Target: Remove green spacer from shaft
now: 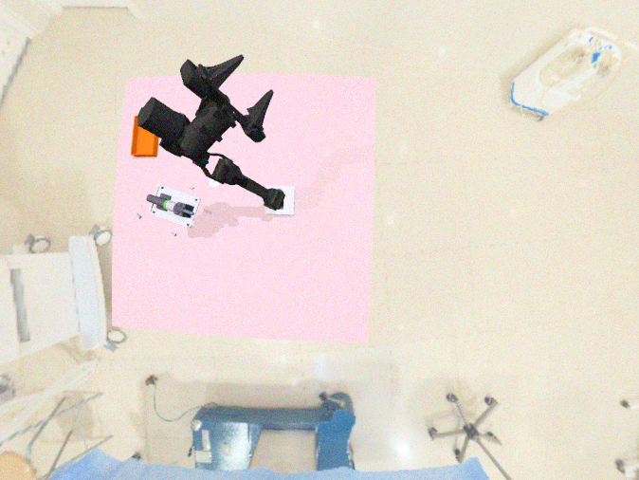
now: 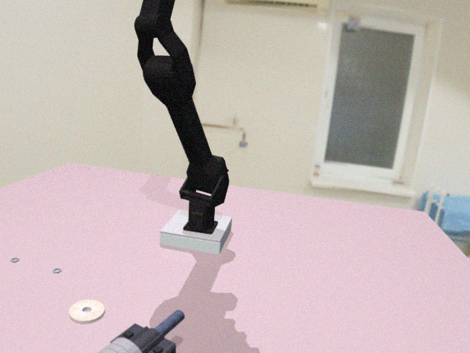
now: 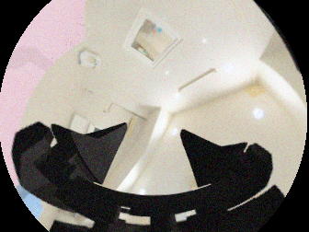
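The shaft assembly (image 1: 171,205) lies on a small white plate (image 1: 187,195) at the left of the pink mat (image 1: 258,284). The green spacer (image 1: 165,204) sits on the shaft, between grey spacers, next to the dark housing block (image 1: 184,210). In the exterior view only the dark block (image 2: 146,338) and the bluish shaft tip (image 2: 169,321) show at the bottom edge; the green spacer is out of frame there. My gripper (image 1: 256,74) (image 3: 154,129) is open and empty. It is raised high, well away from the shaft, and points up at the room.
An orange open box stands at the mat's left edge, partly under the arm. The arm's base stands on a white block (image 1: 287,205) (image 2: 190,240). A flat washer (image 2: 87,308) and small rings (image 2: 56,270) (image 2: 14,259) lie on the mat near the assembly.
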Action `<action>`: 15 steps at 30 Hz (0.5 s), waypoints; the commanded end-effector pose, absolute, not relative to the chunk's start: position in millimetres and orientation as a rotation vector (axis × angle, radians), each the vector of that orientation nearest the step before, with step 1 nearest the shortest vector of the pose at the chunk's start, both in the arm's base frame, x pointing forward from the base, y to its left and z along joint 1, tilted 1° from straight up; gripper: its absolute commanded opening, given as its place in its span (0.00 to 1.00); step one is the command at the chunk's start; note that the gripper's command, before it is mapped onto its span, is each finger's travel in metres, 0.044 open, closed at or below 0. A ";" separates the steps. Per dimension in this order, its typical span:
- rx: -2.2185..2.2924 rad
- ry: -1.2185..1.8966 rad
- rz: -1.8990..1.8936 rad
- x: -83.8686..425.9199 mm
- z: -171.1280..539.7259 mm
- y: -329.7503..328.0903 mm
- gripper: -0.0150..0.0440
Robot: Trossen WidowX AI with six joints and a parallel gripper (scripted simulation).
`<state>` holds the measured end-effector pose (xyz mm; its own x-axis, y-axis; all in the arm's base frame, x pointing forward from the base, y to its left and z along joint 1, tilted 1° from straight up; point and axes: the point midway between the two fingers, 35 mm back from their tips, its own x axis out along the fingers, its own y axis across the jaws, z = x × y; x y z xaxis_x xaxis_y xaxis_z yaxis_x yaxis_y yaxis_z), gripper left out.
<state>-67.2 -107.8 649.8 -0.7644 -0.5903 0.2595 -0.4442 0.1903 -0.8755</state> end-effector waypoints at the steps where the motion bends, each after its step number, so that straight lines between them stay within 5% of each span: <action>1: -1.011 2.320 -1.629 -68.0 649.8 -107.2 0.98; 15: -0.321 2.761 -1.819 -175.5 633.5 16.2 1.00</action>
